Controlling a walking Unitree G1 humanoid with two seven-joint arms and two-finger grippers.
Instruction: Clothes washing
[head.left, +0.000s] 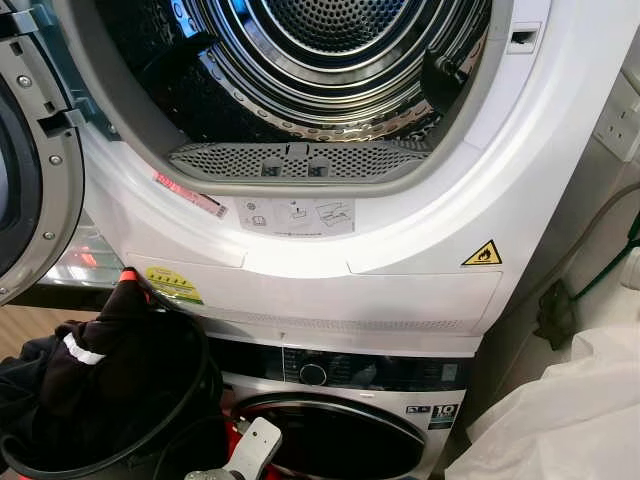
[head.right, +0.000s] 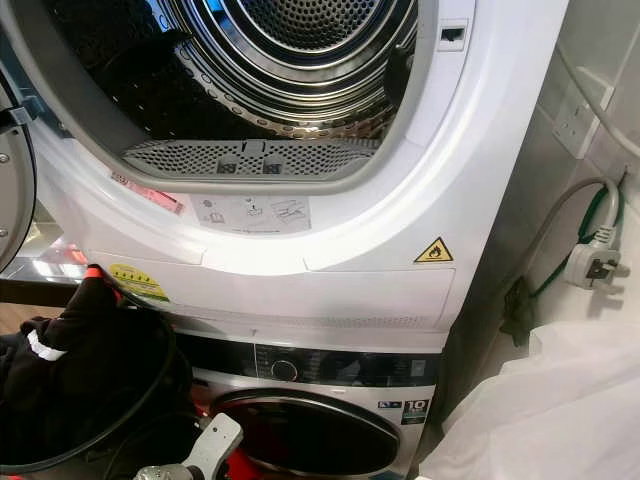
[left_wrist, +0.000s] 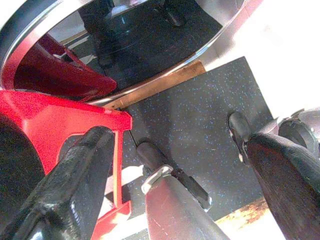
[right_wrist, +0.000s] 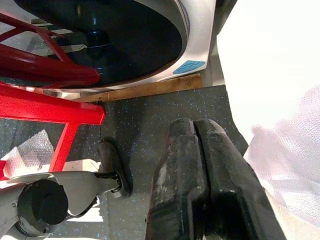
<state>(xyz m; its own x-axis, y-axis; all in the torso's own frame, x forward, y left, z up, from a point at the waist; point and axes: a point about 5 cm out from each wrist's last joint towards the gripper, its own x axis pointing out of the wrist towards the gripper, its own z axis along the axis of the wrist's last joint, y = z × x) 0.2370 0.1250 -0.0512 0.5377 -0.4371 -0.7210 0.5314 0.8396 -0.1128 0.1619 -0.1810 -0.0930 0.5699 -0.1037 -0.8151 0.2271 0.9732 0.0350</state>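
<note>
Two machines are stacked in front of me. The upper dryer drum (head.left: 330, 40) is open and looks empty, its door (head.left: 30, 160) swung out to the left. The washer door (head.left: 330, 435) below is closed. Dark clothes (head.left: 90, 370) with a white stripe fill a black-rimmed basket at the lower left. My left gripper (left_wrist: 170, 135) hangs open low beside the washer door glass (left_wrist: 140, 40) and the basket's red frame (left_wrist: 55, 120), holding nothing. My right gripper (right_wrist: 195, 125) is shut with nothing in it, above the dark speckled floor mat (right_wrist: 145, 115) in front of the washer.
A grey lint filter grille (head.left: 300, 160) lines the bottom of the dryer opening. On the right are a wall socket (head.left: 620, 120), a loose plug on a cable (head.right: 595, 265) and a white plastic sheet (head.left: 570, 410). A silver arm part (head.left: 250, 450) shows at the bottom centre.
</note>
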